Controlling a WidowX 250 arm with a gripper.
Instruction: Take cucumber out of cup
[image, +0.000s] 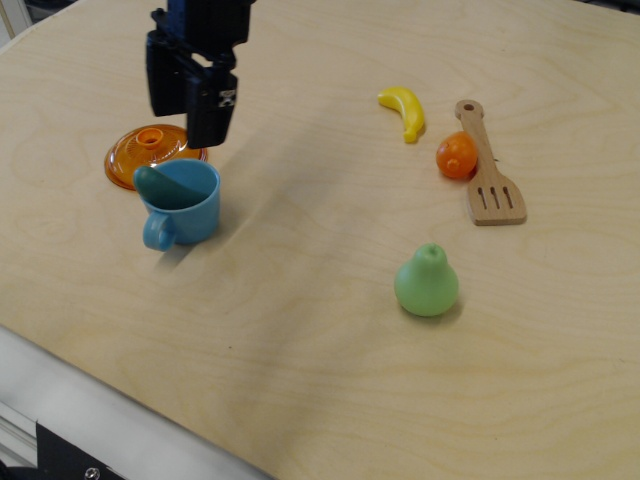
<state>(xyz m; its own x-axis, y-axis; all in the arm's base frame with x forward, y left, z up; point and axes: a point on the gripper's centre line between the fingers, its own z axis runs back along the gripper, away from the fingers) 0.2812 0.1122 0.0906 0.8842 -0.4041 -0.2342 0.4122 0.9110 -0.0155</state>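
Note:
The light blue cup (185, 210) stands upright at the left of the table, its loop handle toward the front left. The dark teal cucumber (157, 186) leans inside it, its rounded end poking over the cup's left rim. My black gripper (185, 122) hangs open and empty just above and behind the cup, its two fingers pointing down, one finger in front of the orange lid.
A flat orange translucent lid (140, 154) lies just behind the cup. A yellow banana (404, 111), an orange fruit (456, 155) and a wooden spatula (485, 168) lie at the back right. A light green pear (427, 282) stands at the front right. The table's front edge runs along the lower left.

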